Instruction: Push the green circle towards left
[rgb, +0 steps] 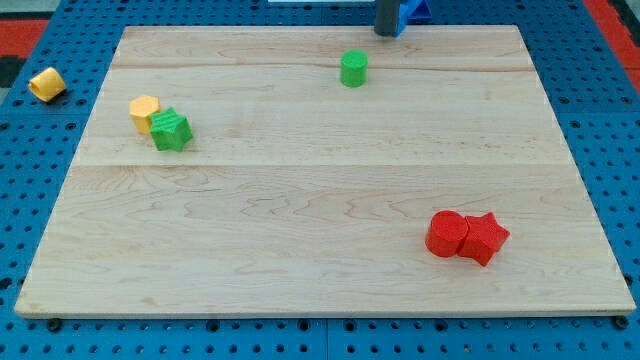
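Observation:
The green circle (353, 68), a short green cylinder, stands on the wooden board (320, 200) near the view's top, a little right of centre. My tip (386, 33) is a dark rod end at the board's top edge, up and to the right of the green circle, with a small gap between them.
A yellow block (144, 110) touches a green star (171, 130) at the view's left. A red circle (445, 234) touches a red star (484, 238) at the lower right. A yellow cylinder (46, 84) lies off the board on the blue pegboard, far left.

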